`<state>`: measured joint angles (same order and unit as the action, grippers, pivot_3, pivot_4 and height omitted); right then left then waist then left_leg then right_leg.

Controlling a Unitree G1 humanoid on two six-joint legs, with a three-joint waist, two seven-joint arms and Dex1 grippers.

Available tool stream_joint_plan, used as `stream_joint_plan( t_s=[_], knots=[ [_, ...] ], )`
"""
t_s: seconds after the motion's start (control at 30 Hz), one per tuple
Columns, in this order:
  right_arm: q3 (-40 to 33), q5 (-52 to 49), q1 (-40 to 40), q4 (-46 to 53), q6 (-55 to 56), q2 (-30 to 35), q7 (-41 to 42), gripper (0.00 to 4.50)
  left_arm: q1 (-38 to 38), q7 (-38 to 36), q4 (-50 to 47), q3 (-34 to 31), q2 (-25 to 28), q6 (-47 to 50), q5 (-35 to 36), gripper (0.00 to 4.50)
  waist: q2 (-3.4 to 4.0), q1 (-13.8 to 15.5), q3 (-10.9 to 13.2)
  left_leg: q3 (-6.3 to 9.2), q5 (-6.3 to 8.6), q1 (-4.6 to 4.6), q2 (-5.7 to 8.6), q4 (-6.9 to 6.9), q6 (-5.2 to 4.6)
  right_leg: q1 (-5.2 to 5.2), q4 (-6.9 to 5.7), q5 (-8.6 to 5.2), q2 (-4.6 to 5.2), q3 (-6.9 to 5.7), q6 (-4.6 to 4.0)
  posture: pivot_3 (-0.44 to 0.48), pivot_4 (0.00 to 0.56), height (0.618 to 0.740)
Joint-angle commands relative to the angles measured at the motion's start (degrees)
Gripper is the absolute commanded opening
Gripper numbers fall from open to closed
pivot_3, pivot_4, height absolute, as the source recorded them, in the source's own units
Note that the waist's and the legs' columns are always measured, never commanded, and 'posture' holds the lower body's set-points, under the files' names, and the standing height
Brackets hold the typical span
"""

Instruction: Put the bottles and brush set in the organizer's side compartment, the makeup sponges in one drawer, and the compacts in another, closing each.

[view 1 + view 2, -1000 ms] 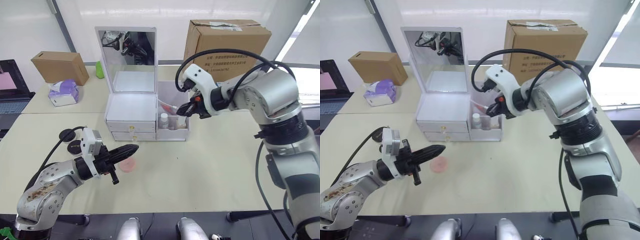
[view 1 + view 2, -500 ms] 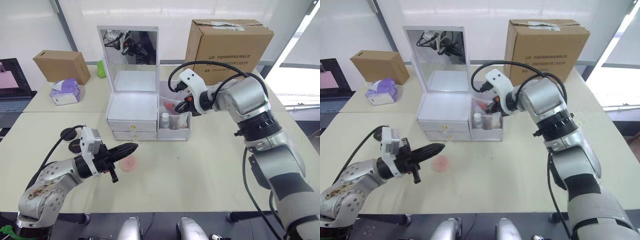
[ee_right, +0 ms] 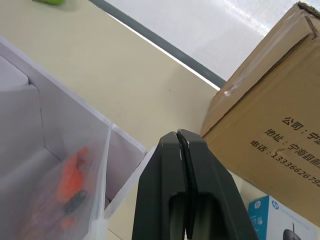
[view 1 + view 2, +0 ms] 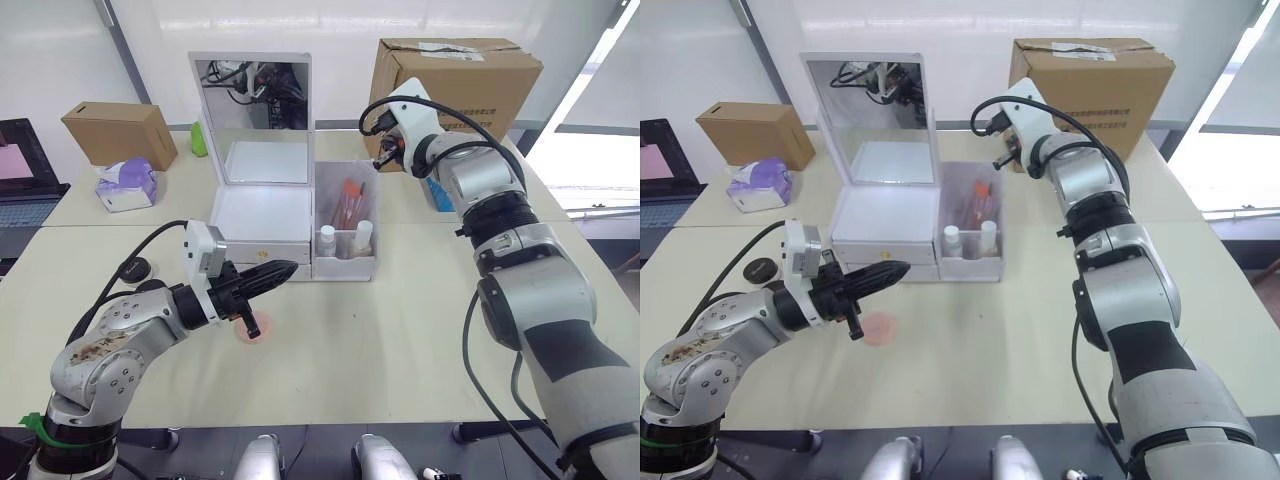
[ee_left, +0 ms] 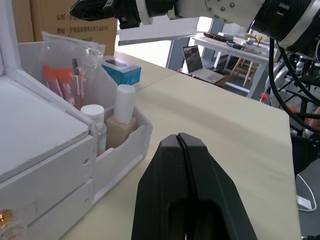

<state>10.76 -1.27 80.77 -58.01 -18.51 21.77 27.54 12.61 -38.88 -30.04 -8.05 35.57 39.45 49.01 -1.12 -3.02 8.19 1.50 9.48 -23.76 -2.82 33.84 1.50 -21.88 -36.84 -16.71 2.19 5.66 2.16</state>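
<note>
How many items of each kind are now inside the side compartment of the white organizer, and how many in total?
Bottles: 2, a small clear one and a beige one, both with white caps
Brush set in clear bag: 1
Total: 3 in the side compartment

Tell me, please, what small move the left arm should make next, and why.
Probably lower the left gripper toward the pink sponge and open its jaws. The side compartment already holds the two bottles and the brush set, the sponge lies on the table just below that gripper, and its jaws are shut on nothing.
</note>
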Motion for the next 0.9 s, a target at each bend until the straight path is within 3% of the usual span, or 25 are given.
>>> stream_joint_plan(
  t_s=[0.03,0.2,0.37,0.47,0.57,0.63,0.87,0.9],
  knots=[
    [-3.94,-1.72,0.89,8.52,-4.80,2.60,2.91,0.01,1.43,0.77,-1.73,-0.60,-0.12,0.67,1.76,0.00,0.00,0.01,0.00,0.00,0.00,0.00,0.00,0.00,0.00,-0.01,-0.02,0.00,0.00,0.00,0.00,0.000,0.150,0.740],
    [-9.26,-6.13,-5.38,24.13,-16.93,6.54,6.51,0.01,2.02,-0.12,-0.22,-2.11,0.64,0.43,2.40,0.00,0.00,0.67,0.00,0.00,0.00,0.00,0.00,0.04,0.00,0.12,0.03,-0.01,0.00,-0.02,0.00,0.000,0.150,0.740],
    [-14.10,-12.78,-22.06,50.28,-25.94,14.50,12.76,0.01,1.39,-1.83,3.11,-6.27,1.68,0.85,5.38,0.00,-0.01,1.31,0.00,0.00,0.00,0.00,-0.01,0.08,0.00,0.27,0.13,-0.08,0.05,-0.12,0.11,0.000,0.150,0.740],
    [-17.03,-12.97,-34.23,63.16,-27.91,21.15,13.61,0.00,-0.61,-5.78,7.39,-8.14,3.68,-1.70,2.79,0.61,0.02,1.13,-0.01,-0.05,0.00,0.01,0.00,0.05,0.00,0.23,0.14,-0.32,0.06,-0.05,0.49,0.000,0.150,0.740],
    [-21.50,-12.68,-45.11,71.20,-31.51,25.31,11.52,0.59,-2.48,-9.43,12.45,-11.23,5.23,-4.66,1.10,1.51,0.03,0.81,-0.01,-0.04,0.00,0.08,0.00,0.02,0.01,0.22,0.11,-0.39,0.06,-0.04,0.45,0.000,0.150,0.740],
    [-25.43,-12.36,-53.87,75.27,-30.10,25.73,10.45,1.25,-4.57,-11.81,16.55,-13.59,6.25,-8.35,-1.62,2.12,-0.05,0.69,-0.05,-0.05,0.01,0.15,-0.01,0.01,0.01,0.23,0.11,-0.40,0.05,-0.03,0.43,0.000,0.150,0.740],
    [-38.74,-11.16,-73.40,80.03,-21.13,19.91,4.20,3.63,-5.00,-13.19,36.65,-20.78,7.18,-27.24,-13.30,4.36,-0.07,0.67,-0.04,-0.13,0.02,0.55,-0.02,-0.03,0.02,0.55,0.14,-0.82,0.15,0.00,-0.03,0.000,0.150,0.740],
    [-40.23,-11.45,-76.11,80.20,-20.37,19.44,4.60,3.95,-4.34,-12.96,40.62,-22.08,7.78,-30.33,-14.77,4.50,-0.08,0.76,-0.03,-0.16,0.02,0.55,-0.02,-0.02,0.02,0.56,0.14,-0.82,0.17,0.00,-0.02,0.000,0.150,0.740]
  ],
)
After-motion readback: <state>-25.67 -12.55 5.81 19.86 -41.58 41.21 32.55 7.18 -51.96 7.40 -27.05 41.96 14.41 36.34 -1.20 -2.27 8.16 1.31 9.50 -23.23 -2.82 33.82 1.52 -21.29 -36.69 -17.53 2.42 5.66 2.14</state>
